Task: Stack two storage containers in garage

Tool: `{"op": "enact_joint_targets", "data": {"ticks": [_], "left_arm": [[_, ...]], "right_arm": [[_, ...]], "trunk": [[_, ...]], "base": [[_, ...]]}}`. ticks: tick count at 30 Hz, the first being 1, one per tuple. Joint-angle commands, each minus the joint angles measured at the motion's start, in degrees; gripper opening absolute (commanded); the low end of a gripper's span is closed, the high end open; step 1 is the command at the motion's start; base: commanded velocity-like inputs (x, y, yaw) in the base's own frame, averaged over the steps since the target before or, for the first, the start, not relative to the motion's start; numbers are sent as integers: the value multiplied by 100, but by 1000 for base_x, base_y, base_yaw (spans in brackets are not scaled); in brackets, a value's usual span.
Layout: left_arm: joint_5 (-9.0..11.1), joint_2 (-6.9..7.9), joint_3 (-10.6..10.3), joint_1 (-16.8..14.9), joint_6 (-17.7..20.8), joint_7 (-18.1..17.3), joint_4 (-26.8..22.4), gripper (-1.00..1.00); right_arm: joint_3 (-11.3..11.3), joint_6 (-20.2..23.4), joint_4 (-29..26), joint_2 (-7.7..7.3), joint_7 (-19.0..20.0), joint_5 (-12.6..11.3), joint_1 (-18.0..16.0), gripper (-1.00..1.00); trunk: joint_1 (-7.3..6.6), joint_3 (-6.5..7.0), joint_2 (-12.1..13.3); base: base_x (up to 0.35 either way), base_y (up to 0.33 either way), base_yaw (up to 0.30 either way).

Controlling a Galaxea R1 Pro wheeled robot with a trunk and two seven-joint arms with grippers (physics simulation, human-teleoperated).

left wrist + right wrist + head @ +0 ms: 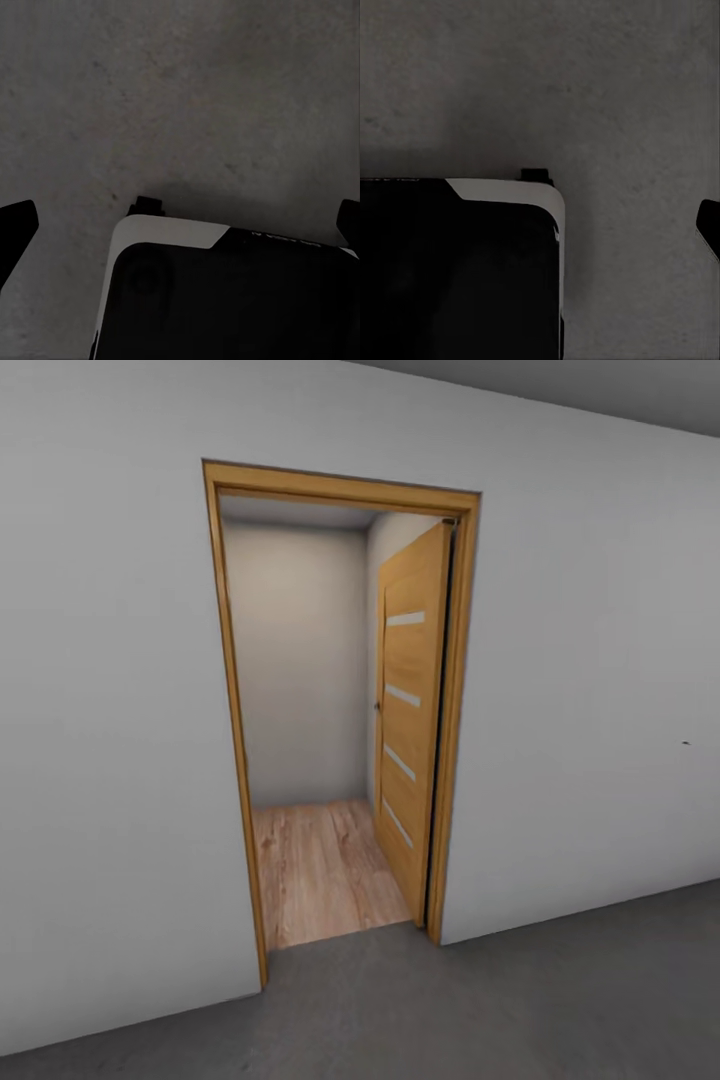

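Ahead, open wooden door [408, 720] inside doorway [232, 710]; grey floor [560, 1000] near

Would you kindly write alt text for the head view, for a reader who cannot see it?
An open wooden door with four pale horizontal slats stands swung inward in a wooden door frame set in a plain grey-white wall. Beyond the doorway lies light wood plank flooring; on the near side is a dark grey floor.

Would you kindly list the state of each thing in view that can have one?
Slatted light-wood door: open, swung into the far room.
Left gripper: open, fingertips wide apart, holding nothing, above the dark grey floor.
Right gripper: one fingertip visible; state unclear.
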Motion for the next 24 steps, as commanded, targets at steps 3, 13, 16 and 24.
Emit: {"op": "enact_joint_targets", "data": {"ticks": [3, 13, 16, 24], "left_arm": [[59, 2, 17, -2, 24, 4, 1, 100], [59, 2, 18, -2, 18, 4, 1, 100], [59, 2, 18, -2, 17, 4, 1, 100], [59, 2, 19, -2, 16, 4, 1, 100]], "right_arm": [[49, -37, 18, 9, -1, -53, -5, 100], [51, 6, 18, 3, -1, -48, -5, 100], [51, -9, 18, 1, -1, -48, -5, 100], [51, -16, 18, 5, -1, -49, -5, 100]], "trunk": [[4, -1, -1], [4, -1, -1], [4, -1, -1], [4, -1, -1]], "base": [[317, 0, 0], [319, 0, 0], [320, 0, 0], [320, 0, 0]]}}
